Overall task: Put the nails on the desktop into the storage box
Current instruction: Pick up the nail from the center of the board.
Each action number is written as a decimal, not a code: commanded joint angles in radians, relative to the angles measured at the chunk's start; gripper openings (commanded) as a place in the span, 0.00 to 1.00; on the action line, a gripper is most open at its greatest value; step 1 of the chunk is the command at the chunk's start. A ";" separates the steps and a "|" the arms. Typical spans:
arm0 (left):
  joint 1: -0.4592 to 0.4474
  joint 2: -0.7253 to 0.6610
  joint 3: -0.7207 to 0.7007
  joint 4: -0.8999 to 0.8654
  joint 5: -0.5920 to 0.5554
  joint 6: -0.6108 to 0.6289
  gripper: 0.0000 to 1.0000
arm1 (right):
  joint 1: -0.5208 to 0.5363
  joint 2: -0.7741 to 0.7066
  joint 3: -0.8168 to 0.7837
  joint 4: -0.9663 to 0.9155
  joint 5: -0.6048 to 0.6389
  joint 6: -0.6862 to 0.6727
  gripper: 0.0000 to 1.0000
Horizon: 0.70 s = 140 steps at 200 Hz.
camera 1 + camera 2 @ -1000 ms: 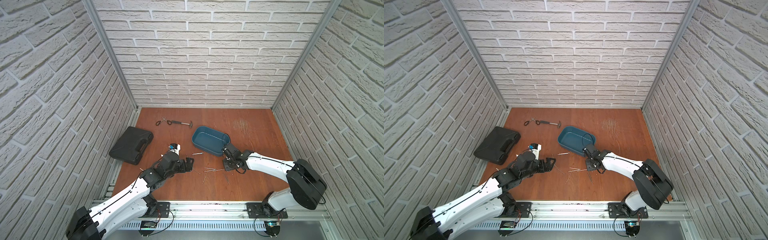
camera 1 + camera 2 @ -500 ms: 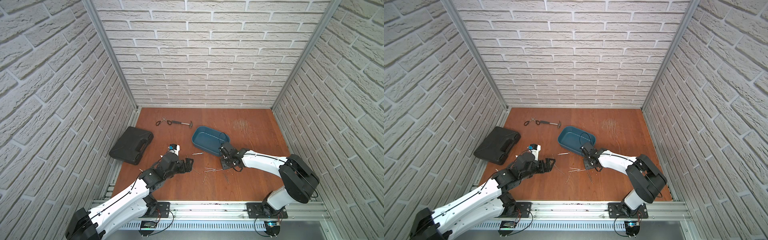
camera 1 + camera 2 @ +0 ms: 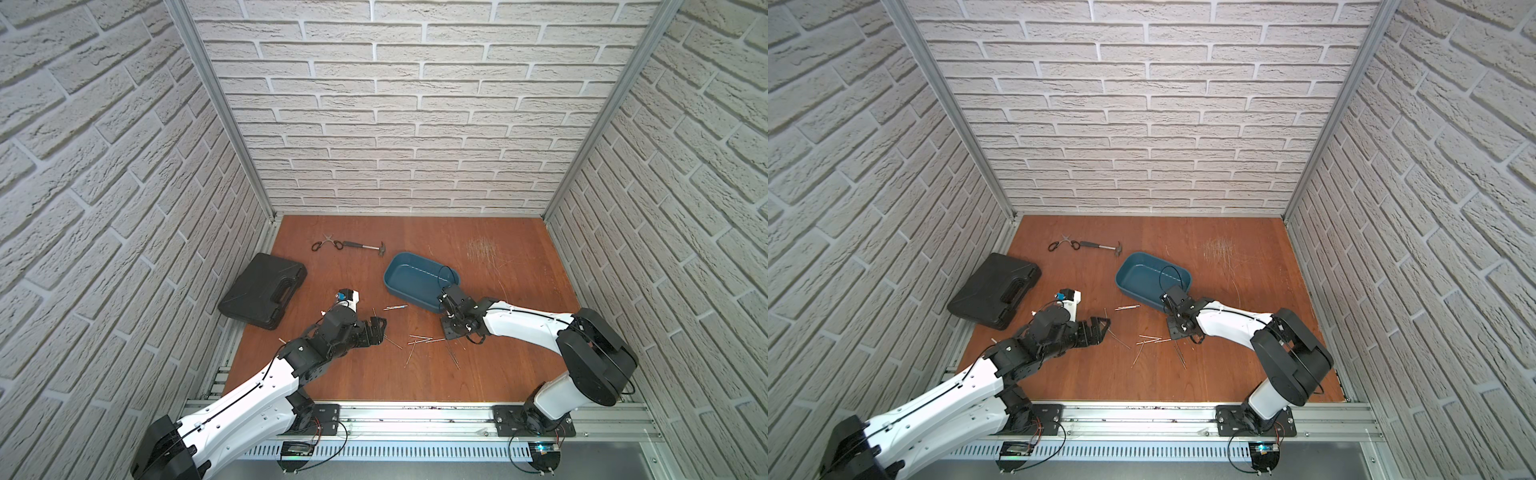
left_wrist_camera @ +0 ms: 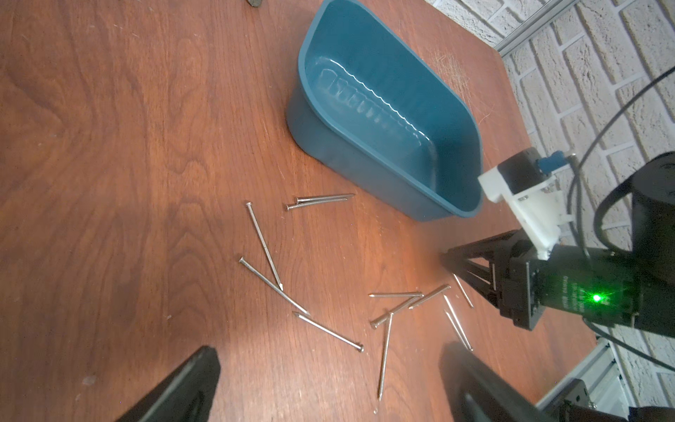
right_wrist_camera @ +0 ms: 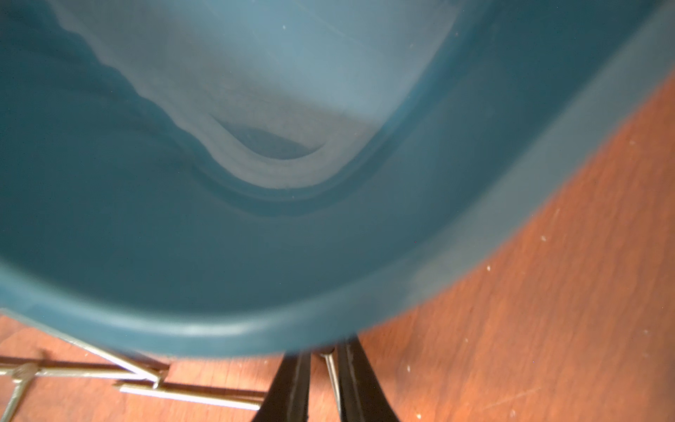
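Several thin silver nails (image 3: 424,340) (image 3: 1150,340) (image 4: 396,308) lie scattered on the reddish-brown desktop (image 3: 415,395), two of them (image 4: 321,200) close to the teal storage box (image 3: 409,297) (image 3: 1142,293) (image 4: 365,164) (image 5: 219,329). My right gripper (image 3: 450,328) (image 3: 1177,328) (image 5: 325,369) points down at the desktop by the box's near rim. Its jaws stand only narrowly apart around one nail (image 5: 330,365), which lies against one finger with a small gap to the other. My left gripper (image 3: 376,328) (image 3: 1100,326) (image 4: 330,352) is wide open over the desktop, left of the nails, holding nothing.
A black tool case (image 3: 262,291) lies at the left edge. A hammer (image 3: 365,246) and scissors (image 3: 326,244) lie at the back left. Brick-pattern walls enclose three sides, and a metal rail (image 3: 415,409) runs along the front.
The right arm has swung left, bringing its gripper closer to the box's near rim, and its jaws have narrowed slightly. The left arm has not moved.
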 commanded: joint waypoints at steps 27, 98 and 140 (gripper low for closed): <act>-0.004 -0.040 -0.020 0.001 -0.017 -0.007 0.98 | 0.010 0.014 -0.028 0.033 0.005 0.014 0.17; -0.003 -0.042 -0.020 0.008 -0.019 -0.012 0.98 | 0.010 -0.018 -0.060 0.020 0.019 0.031 0.13; -0.003 -0.034 -0.019 0.015 -0.015 -0.015 0.98 | 0.011 -0.033 -0.076 0.018 0.018 0.039 0.16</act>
